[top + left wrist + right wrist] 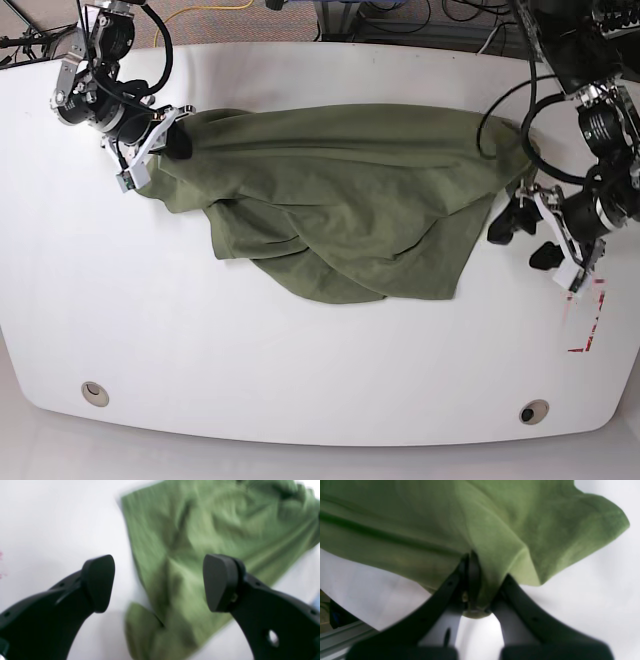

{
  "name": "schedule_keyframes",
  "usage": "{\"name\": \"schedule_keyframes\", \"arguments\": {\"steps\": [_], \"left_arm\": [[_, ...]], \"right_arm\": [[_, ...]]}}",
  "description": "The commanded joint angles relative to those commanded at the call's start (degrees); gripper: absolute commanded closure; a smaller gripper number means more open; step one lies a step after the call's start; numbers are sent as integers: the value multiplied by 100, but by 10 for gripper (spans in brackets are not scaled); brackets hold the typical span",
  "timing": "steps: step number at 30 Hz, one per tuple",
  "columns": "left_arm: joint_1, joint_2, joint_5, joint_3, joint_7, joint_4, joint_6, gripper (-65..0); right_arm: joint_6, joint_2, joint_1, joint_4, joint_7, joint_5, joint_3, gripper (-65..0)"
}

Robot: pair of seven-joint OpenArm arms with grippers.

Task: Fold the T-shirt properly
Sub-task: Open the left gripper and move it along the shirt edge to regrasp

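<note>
Black right gripper (158, 160) clenched on cloth; black left gripper (523, 244) parted.

At the base view's left, the right gripper pinches a bunched edge of the plain olive-green cotton T-shirt (350, 200). Shirt spans the upper middle of the smooth white table (300, 390), rumpled, lower outline uneven. At right, the left gripper's fingers stand apart by the shirt's side; cannot tell their height above it. Step in hand, as judged: securing a second hold for a fold. Best done by straddling the near edge, dipping low, closing on all layers wanted, then lifting both ends evenly with light tension. Too shallow a bite may slip; too much pull may drag the bunched end askew.
</note>
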Motion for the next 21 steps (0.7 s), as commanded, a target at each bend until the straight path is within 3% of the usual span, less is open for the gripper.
{"name": "schedule_keyframes", "arguments": {"steps": [2,7,16,21], "left_arm": [[-220,53,334,35,-255,-448,119,-517],[-677,44,782,475,-976,-1618,127,-517],[-1231,26,800,1679,-2215,-3218,136,-517],[-1415,35,800,2215,-2664,-3868,145,-517]], "right_arm": [[0,0,0,0,0,-9,0,0],[0,0,62,-9,26,-9,0,0],[0,0,141,-9,35,-9,0,0],[0,0,149,-9,35,-9,0,0]]}}
